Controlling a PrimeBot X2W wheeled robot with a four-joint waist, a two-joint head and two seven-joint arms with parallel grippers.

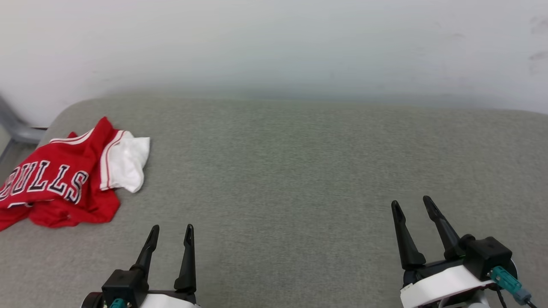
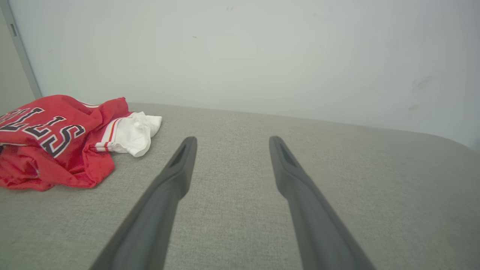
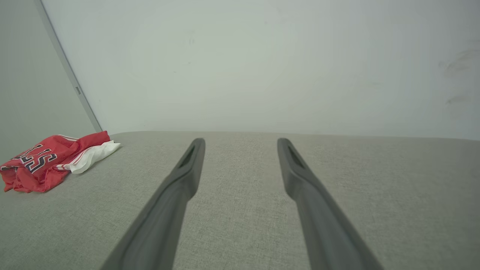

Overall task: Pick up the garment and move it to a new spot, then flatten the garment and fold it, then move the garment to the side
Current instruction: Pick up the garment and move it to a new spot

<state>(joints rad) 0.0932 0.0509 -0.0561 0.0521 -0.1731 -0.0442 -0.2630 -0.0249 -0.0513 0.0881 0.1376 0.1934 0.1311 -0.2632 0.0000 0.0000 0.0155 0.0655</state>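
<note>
**Shirt** (image 1: pixel 55 184): red jersey, crumpled in a loose heap, neither spread nor folded; black white-edged lettering (image 1: pixel 47 179) across the top layer, its first letter cut by the picture's edge; one white short sleeve (image 1: pixel 126 162) with red-and-white trim spilling out toward 3 o'clock; hem bunched underneath. Place: 9 o'clock of the head view, at the left end of the counter near its rounded far corner; lying free, nothing touching it.

**Counter** (image 1: pixel 299 171): covered in grey woven cloth; broad bare stretch from centre to 3 o'clock, judged a likely new spot, with room to spread the shirt flat.

**Left gripper** (image 1: pixel 172 229): 7 o'clock; fingers released and spread, empty, pointing toward 12; shirt at its 10 o'clock, near but apart; judged the arm better placed for the first pick.

**Right gripper** (image 1: pixel 411 202): 5 o'clock; fingers likewise released, empty; well apart from the shirt, hovering over bare cloth, moving.

**Wall** (image 1: pixel 274 42): pale, plain, behind the counter at 12 o'clock; grey metal bar (image 1: pixel 17 128) at 10 o'clock.

**Status**: judged the very start; pick-up not yet begun.
</note>
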